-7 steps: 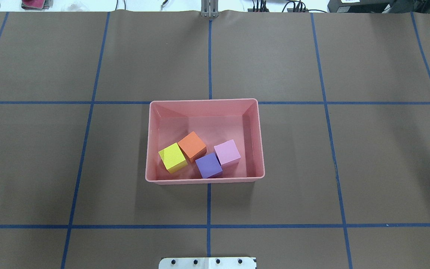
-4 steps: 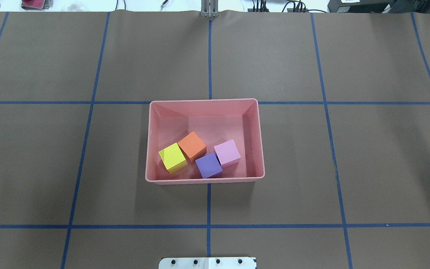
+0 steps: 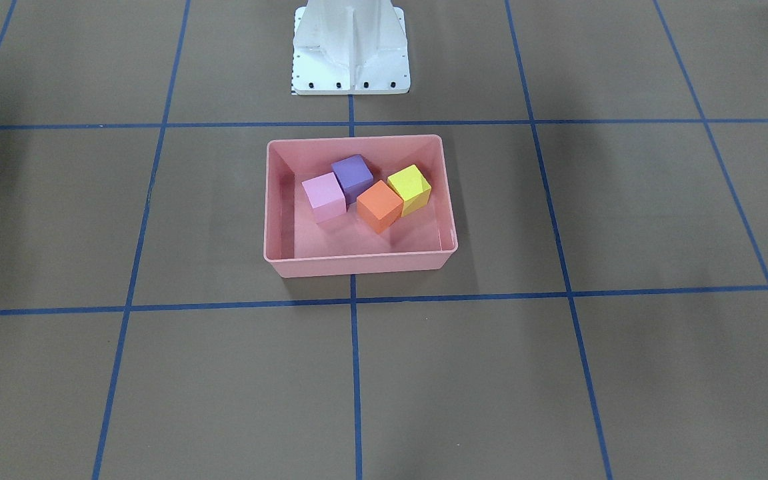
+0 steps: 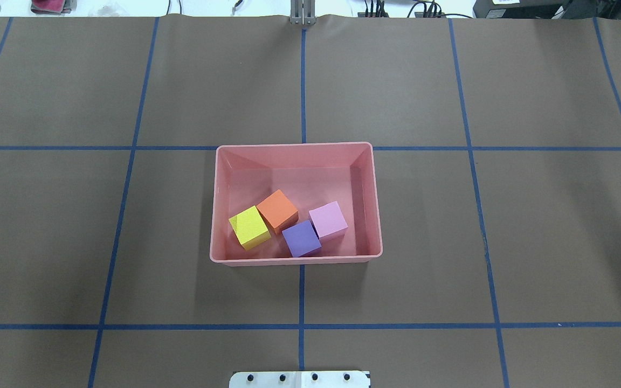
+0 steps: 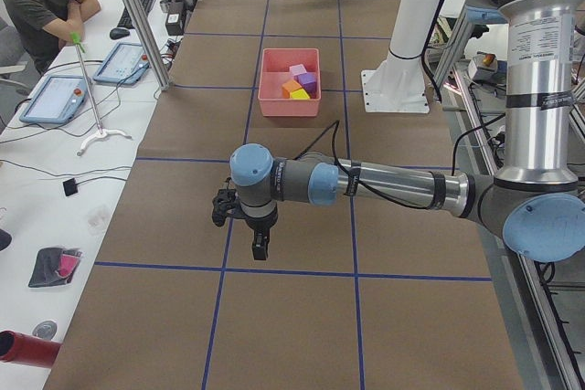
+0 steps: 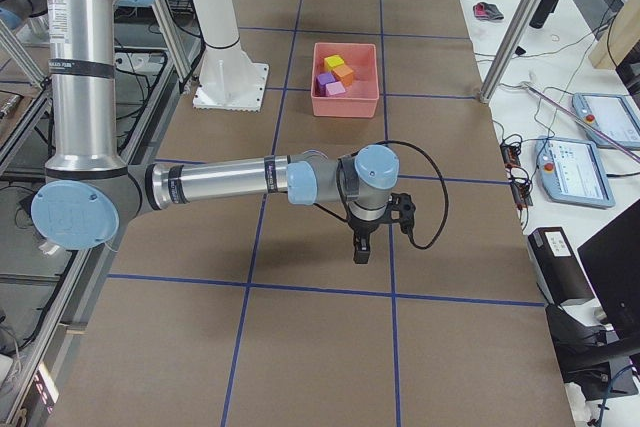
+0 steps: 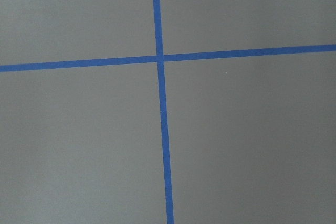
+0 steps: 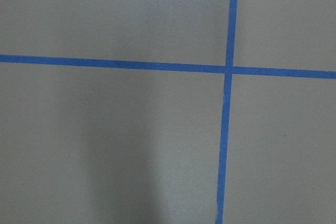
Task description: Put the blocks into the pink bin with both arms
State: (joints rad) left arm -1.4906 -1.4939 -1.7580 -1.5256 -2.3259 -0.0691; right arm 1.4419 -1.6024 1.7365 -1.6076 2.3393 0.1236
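The pink bin [image 4: 215, 215] stands at the table's middle, also in the front view [image 3: 357, 264]. Inside lie the yellow block [image 4: 249, 227], orange block [image 4: 277, 210], purple block [image 4: 301, 238] and light pink block [image 4: 328, 219], close together near the robot-side wall. Neither arm shows in the overhead or front views. My left gripper [image 5: 260, 248] hangs above bare table far from the bin; my right gripper [image 6: 361, 252] does the same at the other end. I cannot tell whether either is open or shut. Both wrist views show only brown table and blue tape.
The white pedestal base [image 3: 351, 47] stands just behind the bin. Blue tape lines grid the brown table [image 4: 558, 242]. A seated person [image 5: 41, 2] and tablets [image 5: 55, 98] are at a side bench beyond the far edge.
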